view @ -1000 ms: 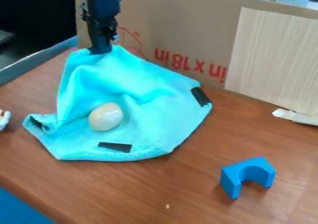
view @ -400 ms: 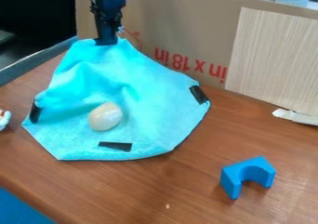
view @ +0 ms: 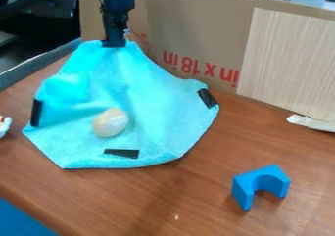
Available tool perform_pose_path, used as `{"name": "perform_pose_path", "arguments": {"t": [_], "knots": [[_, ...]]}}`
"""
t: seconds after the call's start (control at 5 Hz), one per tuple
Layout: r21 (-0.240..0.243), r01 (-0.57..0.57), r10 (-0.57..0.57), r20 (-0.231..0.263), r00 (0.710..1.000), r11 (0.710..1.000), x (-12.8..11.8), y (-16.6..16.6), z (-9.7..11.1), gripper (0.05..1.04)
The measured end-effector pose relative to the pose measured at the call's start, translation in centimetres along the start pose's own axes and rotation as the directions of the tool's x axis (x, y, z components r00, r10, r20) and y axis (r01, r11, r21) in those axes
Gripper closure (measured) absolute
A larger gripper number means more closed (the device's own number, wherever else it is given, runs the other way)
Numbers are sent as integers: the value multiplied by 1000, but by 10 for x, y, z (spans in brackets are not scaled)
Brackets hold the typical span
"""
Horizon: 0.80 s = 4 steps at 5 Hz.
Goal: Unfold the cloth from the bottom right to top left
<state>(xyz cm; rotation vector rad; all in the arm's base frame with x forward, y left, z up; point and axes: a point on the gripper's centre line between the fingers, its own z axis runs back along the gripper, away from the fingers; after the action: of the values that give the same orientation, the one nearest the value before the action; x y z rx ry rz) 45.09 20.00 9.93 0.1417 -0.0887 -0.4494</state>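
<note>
Camera view: claw (view: pixel 114 44) pinching the turquoise cloth (view: pixel 154 107) by its top.
Below the claw lies a pale rounded object (view: pixel 110 122); farther right, a blue block (view: pixel 245 189).

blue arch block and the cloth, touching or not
Apart. In the camera view, bare brown tabletop shows between the cloth's lower right edge and the blue arch block.
</note>
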Motion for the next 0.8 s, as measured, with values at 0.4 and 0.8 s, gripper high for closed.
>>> {"name": "perform_pose_path", "arguments": {"t": [0.4, 0.8], "knots": [[-1, 116, -115, 43, 992, 993, -1, 6, -1, 1014], [-49, 163, -161, 46, 986, 985, -7, 1, -16, 625]]}}
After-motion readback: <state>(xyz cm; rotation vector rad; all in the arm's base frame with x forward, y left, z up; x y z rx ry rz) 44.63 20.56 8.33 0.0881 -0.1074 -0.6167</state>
